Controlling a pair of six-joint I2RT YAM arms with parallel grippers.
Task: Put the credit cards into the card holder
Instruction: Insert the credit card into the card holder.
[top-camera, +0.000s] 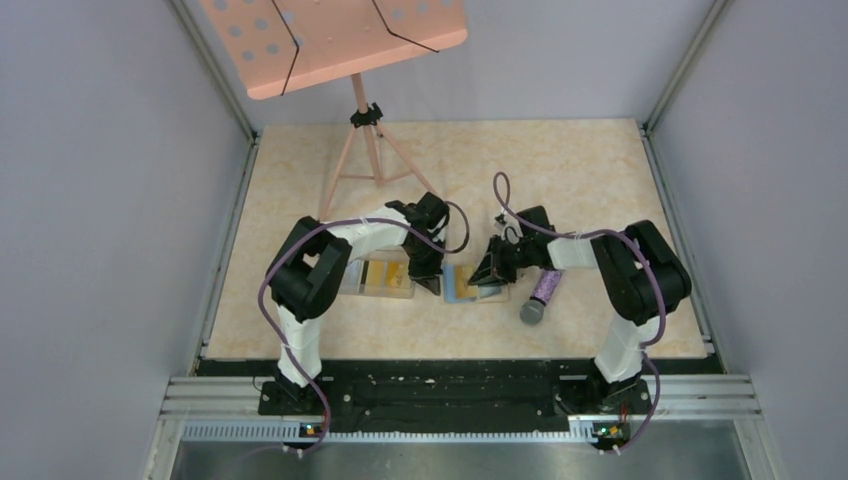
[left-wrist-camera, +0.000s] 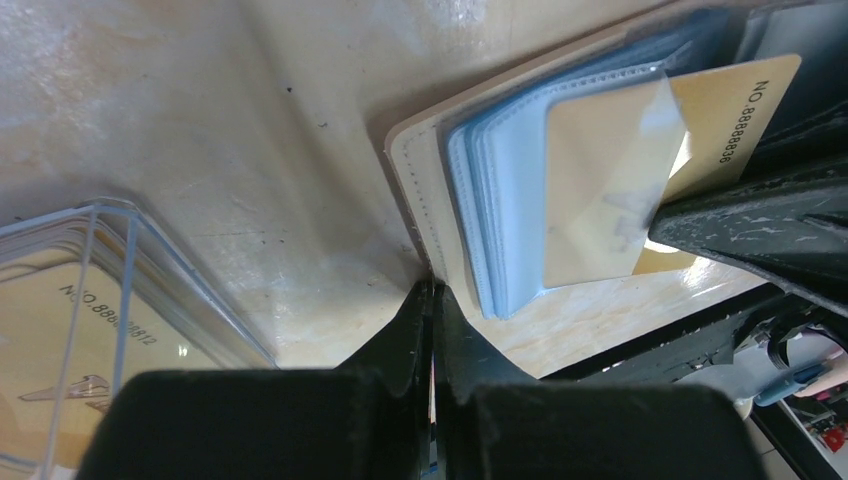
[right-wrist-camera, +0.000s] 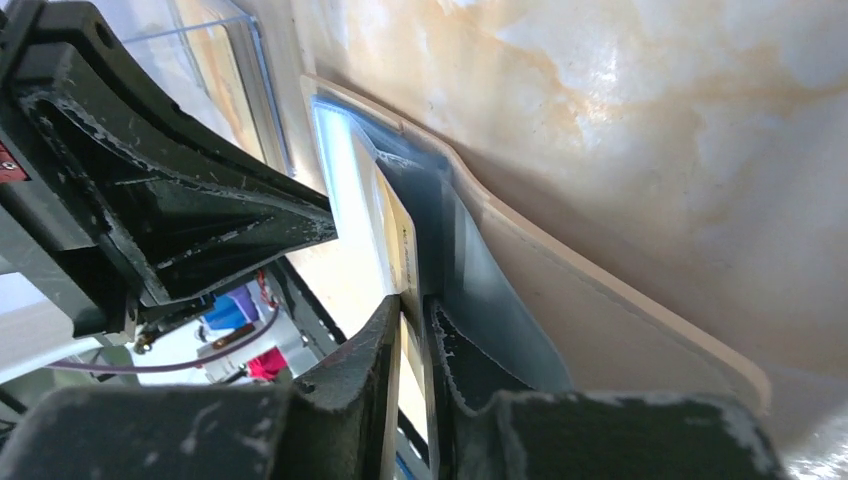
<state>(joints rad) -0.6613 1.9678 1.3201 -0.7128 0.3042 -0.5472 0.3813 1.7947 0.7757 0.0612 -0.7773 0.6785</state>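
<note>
Right gripper (right-wrist-camera: 413, 303) pinched on the gold card (left-wrist-camera: 722, 110), half inside a card holder (left-wrist-camera: 415, 180) sleeve, left gripper (left-wrist-camera: 432, 292) closed at its edge

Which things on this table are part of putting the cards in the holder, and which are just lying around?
Part of the job:
- card holder
- gold card, partly slid into a sleeve
- clear box holding more cards

Just lying about:
- purple microphone
- pink music stand
</note>
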